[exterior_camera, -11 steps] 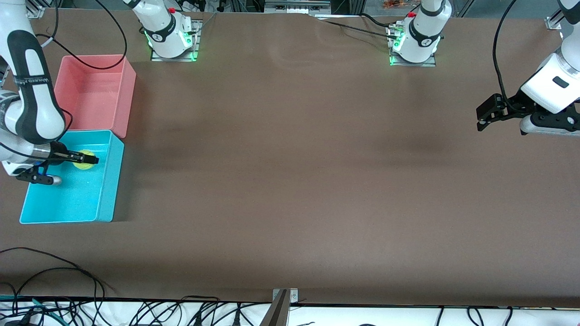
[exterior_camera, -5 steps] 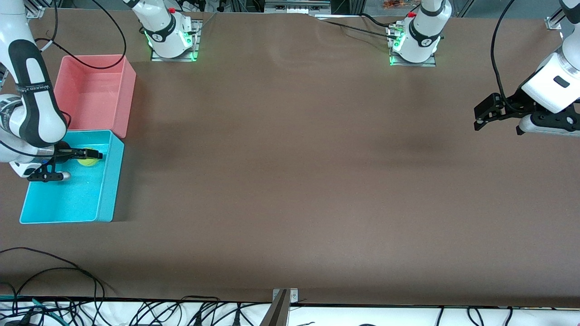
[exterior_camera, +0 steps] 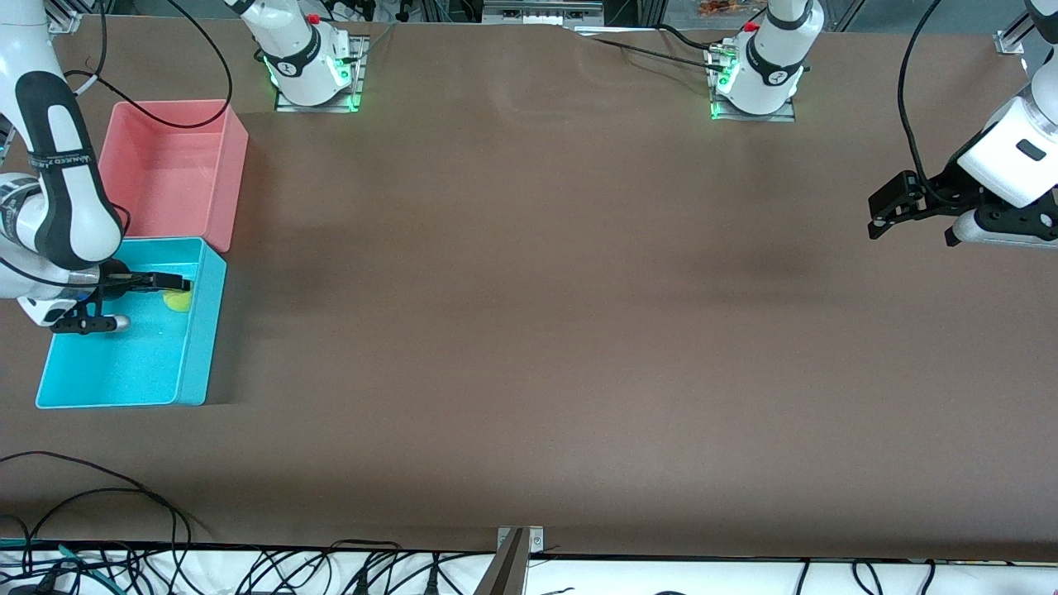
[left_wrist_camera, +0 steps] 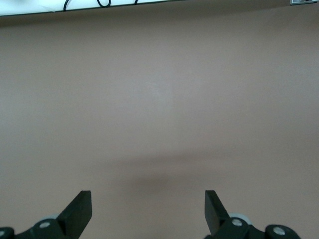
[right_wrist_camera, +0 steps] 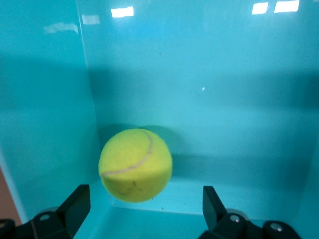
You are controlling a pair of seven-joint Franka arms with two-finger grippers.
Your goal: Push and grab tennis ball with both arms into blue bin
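Note:
The tennis ball [exterior_camera: 177, 302] is inside the blue bin [exterior_camera: 198, 388], close to the bin's wall toward the left arm's end. In the right wrist view the ball [right_wrist_camera: 135, 164] is near a corner of the bin [right_wrist_camera: 50, 99], free of the fingers. My right gripper [exterior_camera: 178, 285] is open over the bin, just above the ball, and shows open in its wrist view [right_wrist_camera: 145, 195]. My left gripper [exterior_camera: 880, 219] is open and empty, waiting over bare table at the left arm's end; its wrist view [left_wrist_camera: 148, 199] shows only brown table.
A pink bin [exterior_camera: 227, 182] stands right beside the blue bin, farther from the front camera. Cables lie along the table's front edge [exterior_camera: 124, 496]. The two arm bases [exterior_camera: 314, 74] [exterior_camera: 756, 78] stand at the back.
The ball has left the right gripper's fingers and moved toward the bin wall at the left arm's side. The right gripper sank slightly. The left gripper barely shifted.

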